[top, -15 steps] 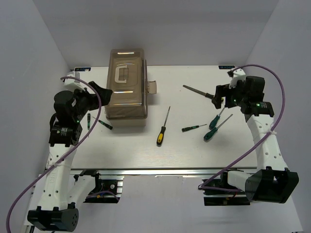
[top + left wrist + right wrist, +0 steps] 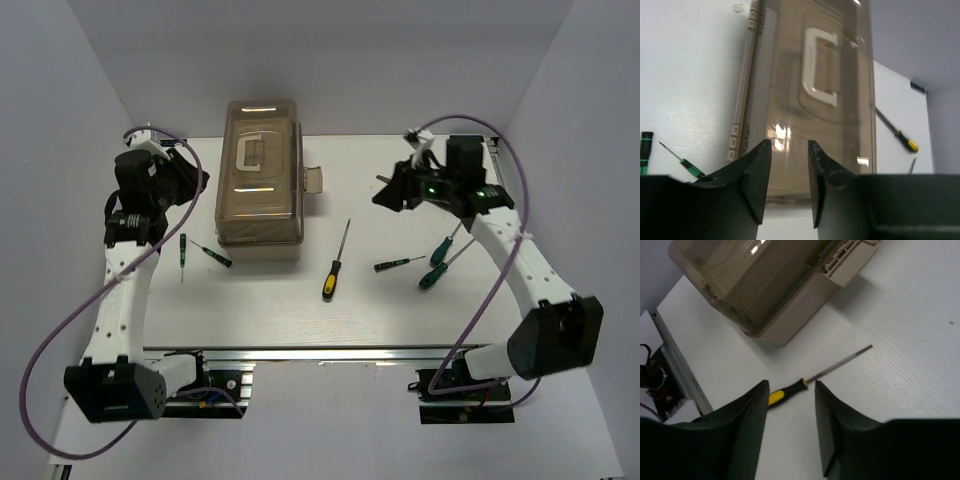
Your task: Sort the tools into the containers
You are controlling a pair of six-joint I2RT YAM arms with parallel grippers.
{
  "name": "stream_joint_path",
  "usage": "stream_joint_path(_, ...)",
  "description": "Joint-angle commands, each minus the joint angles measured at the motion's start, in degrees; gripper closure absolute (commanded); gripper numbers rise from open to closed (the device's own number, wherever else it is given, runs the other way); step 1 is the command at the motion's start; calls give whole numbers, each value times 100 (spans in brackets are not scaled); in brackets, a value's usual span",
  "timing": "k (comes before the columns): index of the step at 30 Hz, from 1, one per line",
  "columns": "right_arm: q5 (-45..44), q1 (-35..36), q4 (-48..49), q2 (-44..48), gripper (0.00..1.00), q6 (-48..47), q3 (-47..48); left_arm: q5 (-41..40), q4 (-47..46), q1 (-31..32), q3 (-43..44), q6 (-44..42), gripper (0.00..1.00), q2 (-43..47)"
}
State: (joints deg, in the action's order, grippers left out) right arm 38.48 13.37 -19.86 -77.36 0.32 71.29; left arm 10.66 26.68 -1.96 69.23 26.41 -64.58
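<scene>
Left gripper (image 2: 788, 145): jaws spread a little, with nothing between them. The tips hang clear of the table (image 2: 300, 310).
Toolbox (image 2: 840, 115): shut, straight ahead of the left jaws and just past their tips. The translucent brown lid is on top.
Lid handle (image 2: 820, 67): beige, lying flat on the lid, farther out from the left jaws along the same line.
Short dark driver (image 2: 646, 150): flat on the table, well off to the left of the left jaws. It has green bands on the grip.
Slim green driver (image 2: 682, 159): on the table between the short dark driver and the left jaw, near the toolbox wall. Its grip end is hidden behind the jaw.
Right gripper (image 2: 791, 386): jaws apart and the gap empty, held above the table with no contact seen.
Yellow-and-black screwdriver (image 2: 820, 372): lying on the table beyond the right jaws. The yellow grip shows through the gap, and the shaft runs out past the right-hand jaw.
Latch flap (image 2: 850, 257): on the toolbox side that faces the right jaws, farther ahead than the screwdriver.
Green-handled screwdrivers (image 2: 445, 245): on the table behind the right jaws, beside the forearm, and well apart from the toolbox.
</scene>
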Motion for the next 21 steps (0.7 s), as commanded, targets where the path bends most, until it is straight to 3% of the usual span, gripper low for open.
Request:
stream_joint_path(1,-700,631,808,-348,49,1162,797,138,-223,-339,266,311,52,-440)
stream_joint_path(3,-1332,1070,738,-796,42,1348,1465,217,-408,-454,214,478,43,-678)
stream_joint_path(5,-1797,1508,650,-1243,34,1514,2156,322,-593,-621,257,627,43,-1143)
stream_joint_path(7,-2385,1965,545,-1544,33,1585,2634,638,-916,-788,249,742,45,-1460)
stream_joint_path(11,-3065,2469,649,-2194,23,2015,3391,1770,-1594,-842,117,909,47,-2241)
stream_joint_path(15,-3074,2548,869,-2643,24,2752,3796,2500,-1991,-850,20,848,49,-2595)
stream_joint_path(21,-3434,2689,1308,-3092,24,3009,4209,3161,-2456,-553,-383,734,48,-2753)
